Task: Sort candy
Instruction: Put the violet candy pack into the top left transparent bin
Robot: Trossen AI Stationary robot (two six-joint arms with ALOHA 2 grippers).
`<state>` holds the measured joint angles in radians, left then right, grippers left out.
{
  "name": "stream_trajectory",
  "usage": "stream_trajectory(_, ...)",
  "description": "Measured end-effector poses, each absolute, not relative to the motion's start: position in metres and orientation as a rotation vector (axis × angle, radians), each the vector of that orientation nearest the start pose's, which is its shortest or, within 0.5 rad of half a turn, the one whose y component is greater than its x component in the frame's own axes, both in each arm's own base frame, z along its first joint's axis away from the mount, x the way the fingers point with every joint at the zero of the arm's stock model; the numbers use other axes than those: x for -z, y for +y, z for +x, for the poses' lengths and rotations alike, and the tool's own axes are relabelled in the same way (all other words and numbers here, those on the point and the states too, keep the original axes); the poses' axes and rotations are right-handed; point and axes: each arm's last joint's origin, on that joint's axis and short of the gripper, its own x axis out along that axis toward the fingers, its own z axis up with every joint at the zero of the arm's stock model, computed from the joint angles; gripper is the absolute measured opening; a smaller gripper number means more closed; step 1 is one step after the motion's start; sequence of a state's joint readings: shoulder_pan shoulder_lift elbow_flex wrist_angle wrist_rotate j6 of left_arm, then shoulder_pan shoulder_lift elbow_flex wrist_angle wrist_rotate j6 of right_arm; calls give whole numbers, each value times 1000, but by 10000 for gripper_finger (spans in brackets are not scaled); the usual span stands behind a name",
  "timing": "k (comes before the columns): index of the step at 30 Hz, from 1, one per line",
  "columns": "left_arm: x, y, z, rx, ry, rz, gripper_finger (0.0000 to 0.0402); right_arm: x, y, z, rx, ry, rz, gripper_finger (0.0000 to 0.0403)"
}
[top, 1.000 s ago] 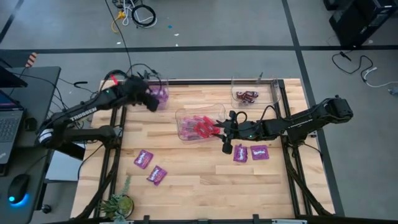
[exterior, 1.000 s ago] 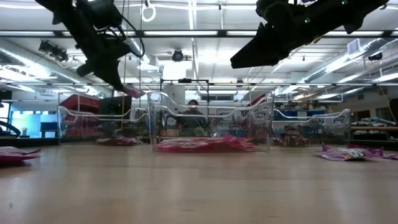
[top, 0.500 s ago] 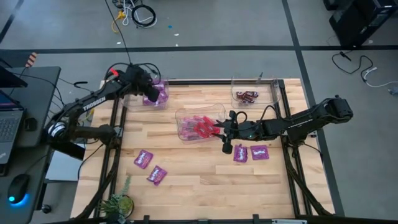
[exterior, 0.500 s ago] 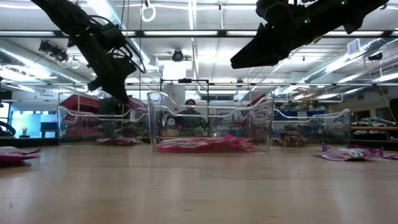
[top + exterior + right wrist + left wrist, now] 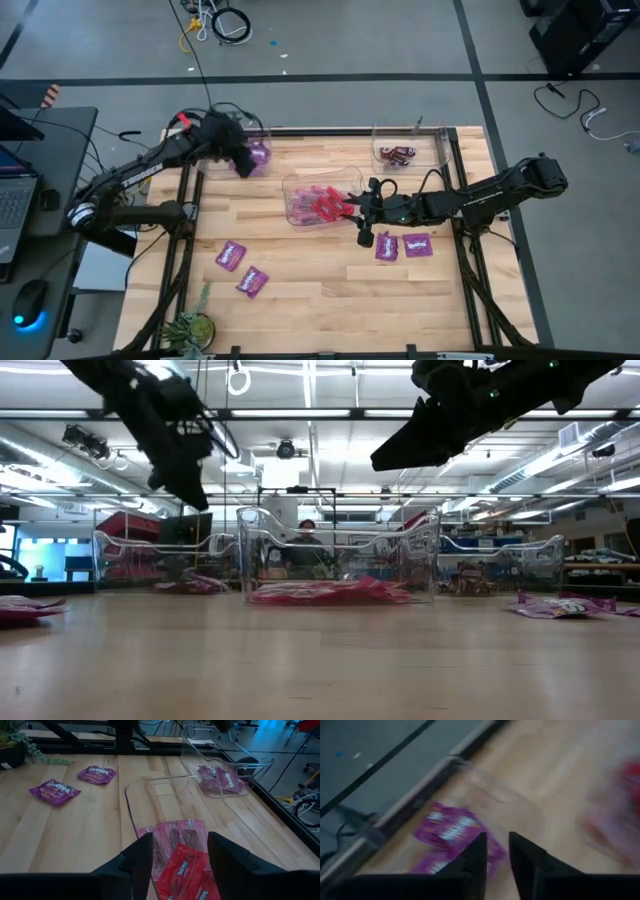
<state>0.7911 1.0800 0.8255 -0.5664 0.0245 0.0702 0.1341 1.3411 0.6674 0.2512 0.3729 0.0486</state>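
High view shows the wooden tabletop with three clear bins on it: one at the far left corner, one in the middle and one at the far right. The left gripper hangs above the far left bin, where purple candy packets lie; in the left wrist view its two fingers stand close together with only a narrow gap, nothing is between them, and the purple packets are seen below them. The right gripper is held over the right edge of the middle bin, which holds red candy packets. In the right wrist view its fingers are spread wide and empty, with the red packets lying under them inside the bin. The far right bin contains a few dark brown packets. Four purple packets are loose on the tabletop: two near the left front and two just beside each other at the right side, close to the right arm. In the low view both grippers hang above the bins, not touching the tabletop.
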Motion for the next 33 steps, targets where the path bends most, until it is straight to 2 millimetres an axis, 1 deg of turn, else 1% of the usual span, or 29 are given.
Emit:
stream_trajectory(3, -272, 119, 154, -602, 809, -245, 36, -216, 26, 274, 245, 405, -58, 175)
stream_trajectory(5, -276, 96, 153, -549, 826, -272, 10, -216, 26, 274, 245, 405, -58, 177)
stream_trajectory(9, -274, 56, 148, -486, 912, -354, 7, -216, 26, 274, 247, 405, -50, 179)
stream_trajectory(11, -268, 39, 148, -471, 956, -395, 6, -216, 26, 274, 248, 404, -43, 178)
stream_trajectory(17, -238, -5, 151, -412, 1077, -515, 3, -216, 26, 274, 251, 402, -29, 182)
stream_trajectory(21, -220, -26, 151, -402, 1138, -560, 14, -215, 26, 274, 251, 404, -30, 183)
stream_trajectory(25, -206, -43, 152, -375, 1194, -539, 38, -215, 26, 274, 251, 405, -30, 182)
stream_trajectory(30, -190, -62, 163, -323, 1245, -473, 82, -215, 26, 274, 251, 405, -30, 182)
stream_trajectory(33, -178, -70, 170, -326, 1281, -429, 112, -215, 26, 274, 251, 406, -30, 182)
